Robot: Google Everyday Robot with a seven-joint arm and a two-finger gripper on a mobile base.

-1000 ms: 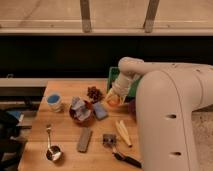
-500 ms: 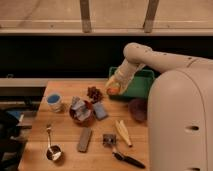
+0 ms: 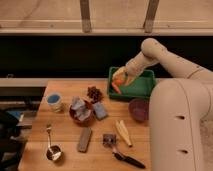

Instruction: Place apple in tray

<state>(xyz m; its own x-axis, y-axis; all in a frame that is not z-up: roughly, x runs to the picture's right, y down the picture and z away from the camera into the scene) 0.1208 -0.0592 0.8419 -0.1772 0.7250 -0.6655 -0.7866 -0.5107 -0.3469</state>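
- Left edge: a blue cup (image 3: 54, 101) stands upright, well away from the work. What is in it cannot be made out.
- Front-left corner: a metal spoon (image 3: 50, 148) lies flat with its bowl toward the front edge.
- Bench middle: a red bowl (image 3: 79, 115) holds crumpled pale packets. A blue packet (image 3: 100, 110) lies just beside it on the right, and a brown cone-like thing (image 3: 93, 93) sits behind it, toward the far edge.
- Front edge, middle: a dark bar (image 3: 85, 139), a pale yellow item (image 3: 123, 132) and a black-handled tool (image 3: 125, 159) are laid out loose. None of them sits in a container.
- Far-right corner: the tray (image 3: 137, 94) is set square to the far edge. A slim orange item (image 3: 116, 88) lies in its left end, and the rest of the floor shows bare green.
- Above the tray's left end: the gripper (image 3: 121, 77) reaches in from the right. Its fingers look closed around the apple (image 3: 118, 76), which is carried over the left wall and not yet set down. It is probably held high to clear the wall and the orange item.
- Right side, in front of the tray: a purple bowl (image 3: 138, 109) with a dark interior. Nothing shows inside it.
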